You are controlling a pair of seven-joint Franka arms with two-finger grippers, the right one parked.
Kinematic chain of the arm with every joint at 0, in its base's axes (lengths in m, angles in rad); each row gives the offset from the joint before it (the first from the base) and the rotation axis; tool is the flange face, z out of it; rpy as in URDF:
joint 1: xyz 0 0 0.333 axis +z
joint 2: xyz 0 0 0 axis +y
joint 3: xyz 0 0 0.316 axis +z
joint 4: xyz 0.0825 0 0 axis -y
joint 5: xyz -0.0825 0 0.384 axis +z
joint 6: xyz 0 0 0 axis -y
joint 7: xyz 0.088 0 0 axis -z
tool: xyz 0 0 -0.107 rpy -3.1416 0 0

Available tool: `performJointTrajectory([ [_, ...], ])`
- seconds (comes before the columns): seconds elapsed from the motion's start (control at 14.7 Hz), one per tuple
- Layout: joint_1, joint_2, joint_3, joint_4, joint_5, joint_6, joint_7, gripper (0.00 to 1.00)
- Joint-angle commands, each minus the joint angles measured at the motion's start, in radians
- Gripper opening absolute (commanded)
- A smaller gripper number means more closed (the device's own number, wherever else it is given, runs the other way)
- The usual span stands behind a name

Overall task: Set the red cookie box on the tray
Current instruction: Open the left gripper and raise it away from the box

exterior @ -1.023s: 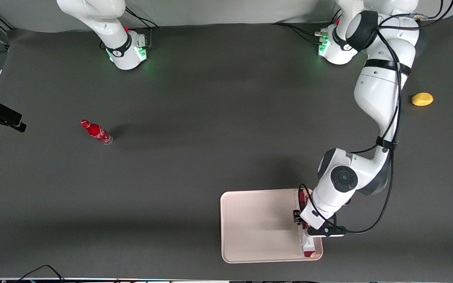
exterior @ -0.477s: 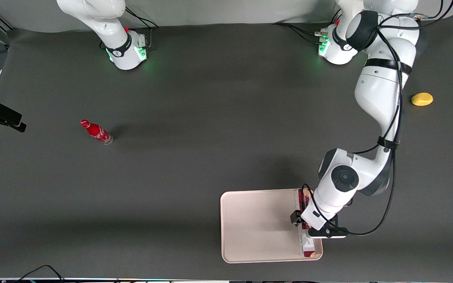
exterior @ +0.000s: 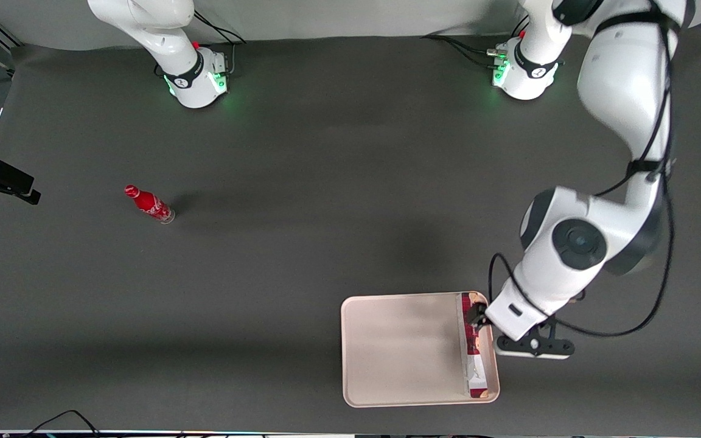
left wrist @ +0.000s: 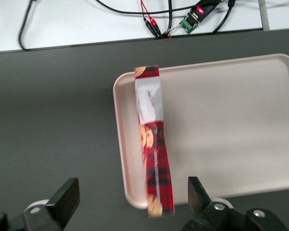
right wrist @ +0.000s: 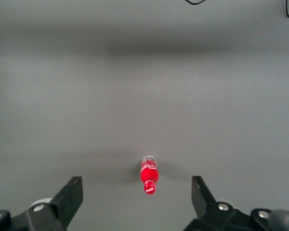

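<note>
Hovering above tray (left wrist: 241,110), gripper (left wrist: 132,209) spread wide, holding nothing. Red cookie box (left wrist: 153,159) lies flat below it, inside tray along one short rim. Best move, by my read: lift straight up, fingers (left wrist: 67,197) clear of carton.

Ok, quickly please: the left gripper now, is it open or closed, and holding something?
Left gripper: open, holding nothing, above the red cookie box lying on the tray.
</note>
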Motion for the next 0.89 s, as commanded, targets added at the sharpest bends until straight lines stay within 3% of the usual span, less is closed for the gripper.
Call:
performJointTrajectory([
  [0.0,0.025,-0.262,0.015,-0.202,-0.034,-0.149,0.066,1.00],
  [0.2,0.037,-0.391,0.029,-0.217,-0.035,-0.350,0.092,1.00],
  [0.27,0.040,-0.483,0.063,-0.286,-0.038,-0.397,0.153,1.00],
  [0.55,0.040,-0.681,0.179,-0.519,-0.127,-0.359,0.272,1.00],
  [0.75,0.040,-0.758,0.198,-0.611,-0.138,-0.354,0.276,1.00],
  [0.82,0.040,-0.772,0.201,-0.627,-0.176,-0.357,0.276,1.00],
])
